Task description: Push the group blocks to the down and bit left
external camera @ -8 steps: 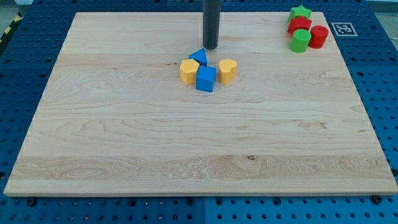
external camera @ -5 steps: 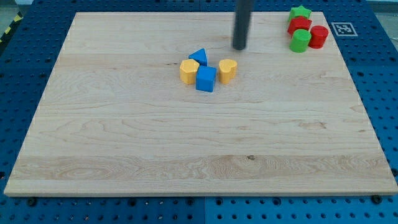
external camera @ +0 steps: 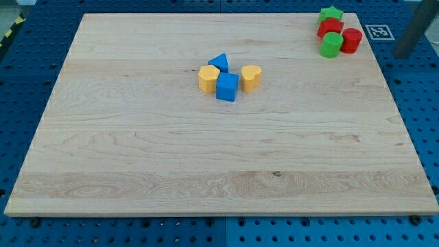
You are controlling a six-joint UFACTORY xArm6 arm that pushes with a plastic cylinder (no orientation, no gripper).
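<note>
A group of several blocks sits at the board's upper middle: a blue triangle [external camera: 219, 62], a yellow hexagon [external camera: 208, 79], a blue cube [external camera: 227, 87] and a yellow heart [external camera: 251, 77]. At the view's top right a second group holds a green star [external camera: 331, 13], a red block [external camera: 330, 27], a green cylinder [external camera: 331, 45] and a red cylinder [external camera: 351, 40]. My rod shows blurred at the view's right edge, off the board, with my tip [external camera: 403, 53] to the right of the red and green group and far from the blue and yellow group.
The wooden board [external camera: 206, 158] lies on a blue perforated table [external camera: 27, 82]. A black-and-white marker tag [external camera: 378, 31] lies off the board's top right corner.
My rod has swept from just above the blue triangle to the right, past the red and green blocks, off the board's right edge. No block has moved.
</note>
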